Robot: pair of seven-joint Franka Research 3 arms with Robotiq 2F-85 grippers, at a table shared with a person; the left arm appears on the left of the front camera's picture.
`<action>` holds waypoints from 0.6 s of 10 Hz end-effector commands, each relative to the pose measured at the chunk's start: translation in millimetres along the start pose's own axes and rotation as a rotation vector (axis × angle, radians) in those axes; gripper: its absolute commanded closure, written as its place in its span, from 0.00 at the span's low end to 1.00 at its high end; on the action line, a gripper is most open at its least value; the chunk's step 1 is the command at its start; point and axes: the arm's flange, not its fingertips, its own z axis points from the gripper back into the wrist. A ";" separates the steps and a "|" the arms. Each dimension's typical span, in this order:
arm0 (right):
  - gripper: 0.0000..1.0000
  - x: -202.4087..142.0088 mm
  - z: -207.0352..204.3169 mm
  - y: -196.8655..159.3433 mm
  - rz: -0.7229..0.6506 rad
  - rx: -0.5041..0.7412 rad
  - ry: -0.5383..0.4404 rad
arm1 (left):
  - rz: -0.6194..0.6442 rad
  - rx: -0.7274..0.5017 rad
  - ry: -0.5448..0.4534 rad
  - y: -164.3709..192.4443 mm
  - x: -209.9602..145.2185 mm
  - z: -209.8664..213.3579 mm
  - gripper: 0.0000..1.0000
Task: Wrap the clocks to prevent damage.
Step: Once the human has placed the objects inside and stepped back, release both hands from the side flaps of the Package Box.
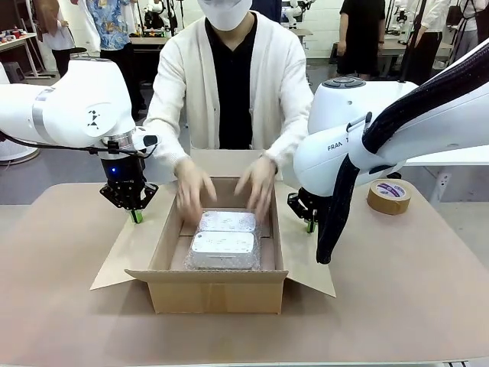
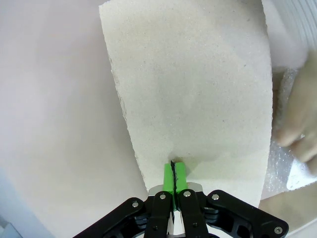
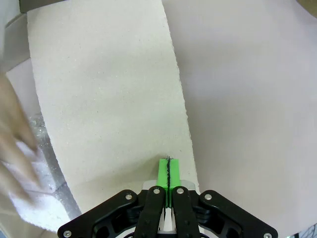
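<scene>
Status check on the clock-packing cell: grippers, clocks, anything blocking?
Left gripper and right gripper shut, pressing down the box's side flaps. Two bubble-wrapped clocks in the cardboard box. Person's hands inside the box.

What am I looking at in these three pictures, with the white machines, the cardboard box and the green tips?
These are two white robot arms at a table, with a person opposite them. The wide picture comes from a camera between the arms. The other two come from cameras on each arm's wrist, looking down along its claw.

The left claw and the right claw are both shut, green pads together, each pressing down on a side flap of the open cardboard box. In the wrist pictures you see the left flap and the right flap from above. Neither claw holds anything.

Inside the box lie two packages wrapped in bubble wrap, presumably the clocks. The person's hands are reaching into the box, blurred by motion. A roll of brown tape sits on the table.
</scene>
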 end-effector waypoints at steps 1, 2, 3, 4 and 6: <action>0.99 -1.7 -3.3 0.7 0.003 -0.001 0.004 | -0.004 0.014 0.007 0.7 -0.2 0.0 1.00; 0.99 -1.7 -3.3 0.7 0.003 -0.001 0.004 | -0.004 0.014 0.007 0.7 -0.2 0.0 1.00; 0.99 -1.7 -3.3 0.7 0.003 -0.001 0.004 | -0.004 0.014 0.007 0.7 -0.2 0.0 1.00; 0.99 -1.7 -3.3 0.7 0.003 -0.001 0.004 | -0.004 0.014 0.007 0.7 -0.2 0.0 1.00; 0.99 -1.7 -3.3 0.7 0.003 -0.001 0.004 | -0.004 0.014 0.007 0.7 -0.2 0.0 1.00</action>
